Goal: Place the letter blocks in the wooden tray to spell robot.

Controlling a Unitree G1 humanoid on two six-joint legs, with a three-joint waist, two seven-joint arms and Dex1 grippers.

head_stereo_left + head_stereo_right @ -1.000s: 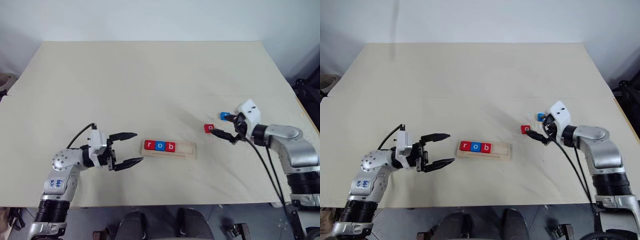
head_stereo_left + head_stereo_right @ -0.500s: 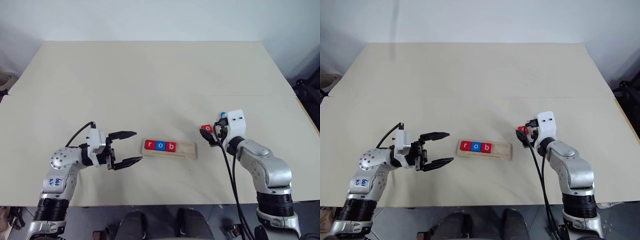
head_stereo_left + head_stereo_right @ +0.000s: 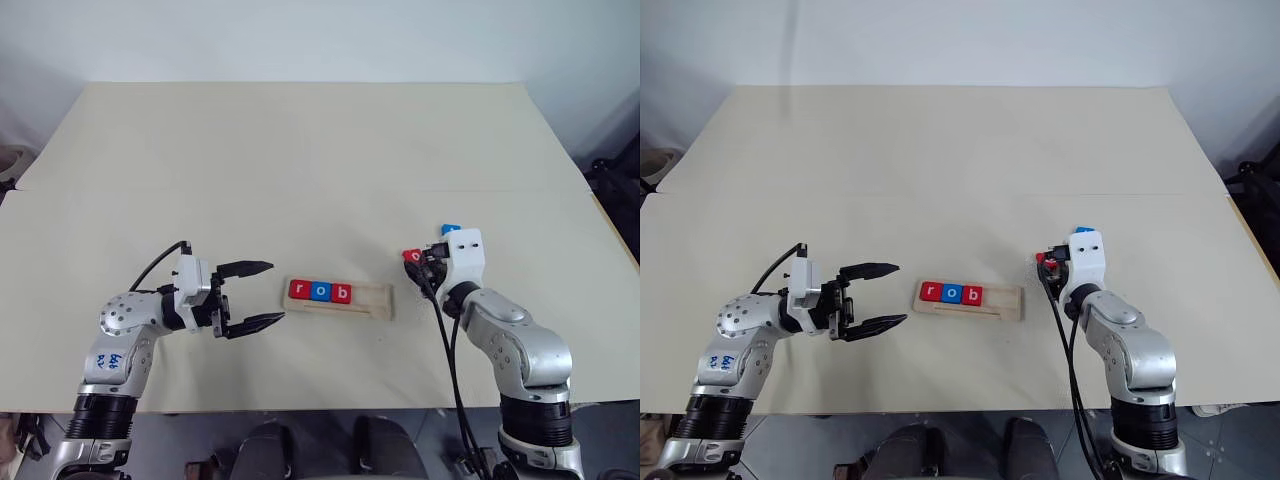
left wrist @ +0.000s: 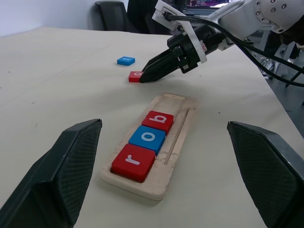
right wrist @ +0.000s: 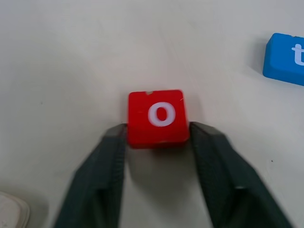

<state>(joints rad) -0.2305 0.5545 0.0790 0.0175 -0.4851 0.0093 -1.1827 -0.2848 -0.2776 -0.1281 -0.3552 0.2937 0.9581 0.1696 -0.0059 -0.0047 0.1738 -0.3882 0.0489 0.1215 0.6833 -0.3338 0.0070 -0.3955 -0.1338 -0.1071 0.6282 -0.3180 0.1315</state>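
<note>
Red "o" block being pinched by the right claw, right of the tray.

The red "o" block (image 5: 157,117) is being clamped between the two fingers of the right claw (image 5: 157,137), each finger being pressed against one side of the block while it is lying flat on the counter (image 3: 300,160). The blue "t" block (image 5: 286,58) is being left just beyond it, on the far right. To the left, the wooden tray (image 4: 183,127) is being occupied by the red "r" block (image 4: 133,162), the blue "o" block (image 4: 147,138) and the red "b" block (image 4: 158,120), its right end being left bare. Further left, the left claw (image 3: 258,294) is being held with fingers spread wide, level above the counter, pointed at the tray's left end and gripping nothing.
</note>
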